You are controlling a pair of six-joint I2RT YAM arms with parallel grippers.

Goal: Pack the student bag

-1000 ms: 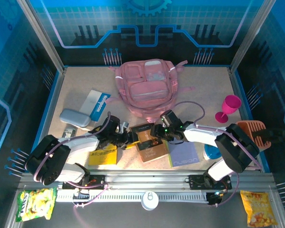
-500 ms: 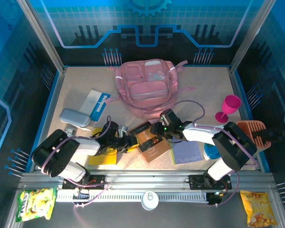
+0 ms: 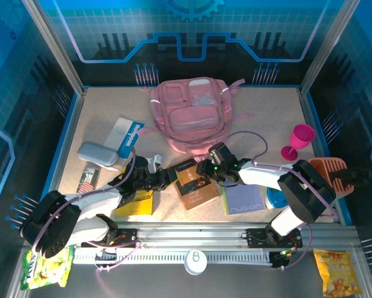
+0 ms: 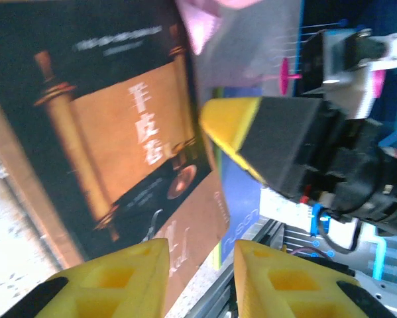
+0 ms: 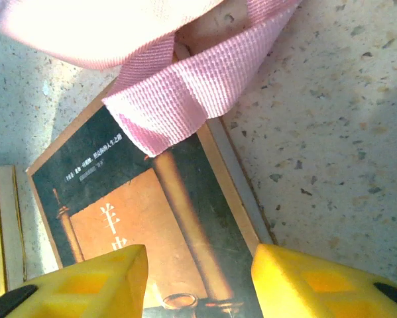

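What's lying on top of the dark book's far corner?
A pink strap of the student bag lies across that corner of the book; the cover under it is hidden.

Dark scroll-cover book (image 4: 112, 132), its corner between the left pincer (image 4: 201, 281) and its parted yellow fingers (image 4: 125, 278), pink fabric (image 4: 205, 30) above

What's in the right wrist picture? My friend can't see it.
A pink bag strap lies across the top of a dark book with a scroll on its cover. The right gripper is open over it, yellow fingers apart.
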